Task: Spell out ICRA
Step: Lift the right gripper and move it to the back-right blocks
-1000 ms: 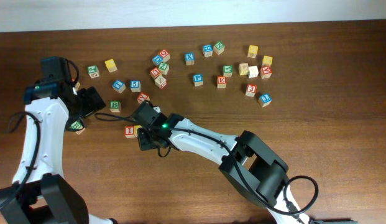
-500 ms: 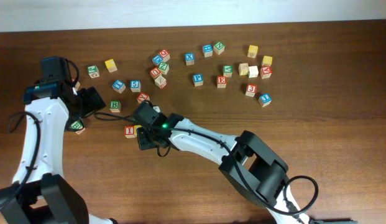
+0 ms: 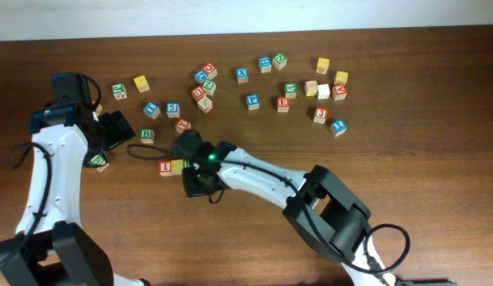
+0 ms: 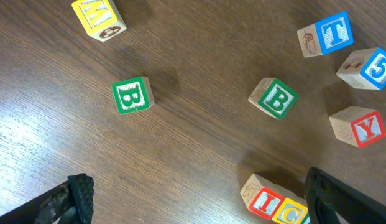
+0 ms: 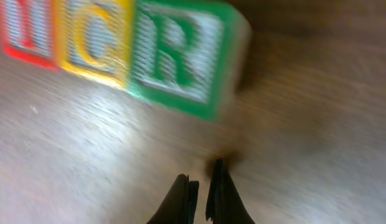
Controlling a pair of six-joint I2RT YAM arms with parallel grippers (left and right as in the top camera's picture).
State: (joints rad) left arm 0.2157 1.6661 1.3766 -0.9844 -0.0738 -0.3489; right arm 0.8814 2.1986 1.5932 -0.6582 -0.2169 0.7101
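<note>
While adjacent, cubes "I" [image 5: 25,25], "C" [image 5: 93,38], "R" [image 5: 177,57]

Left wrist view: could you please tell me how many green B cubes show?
2: green B cube left of centre, second B cube right of centre; others may lie off-frame.

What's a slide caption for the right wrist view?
Shut right gripper near I, C, R cubes set side by side.

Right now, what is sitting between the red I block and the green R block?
The yellow C block sits between the red I block and the green R block, side by side in one row. The right wrist view shows it.
</note>
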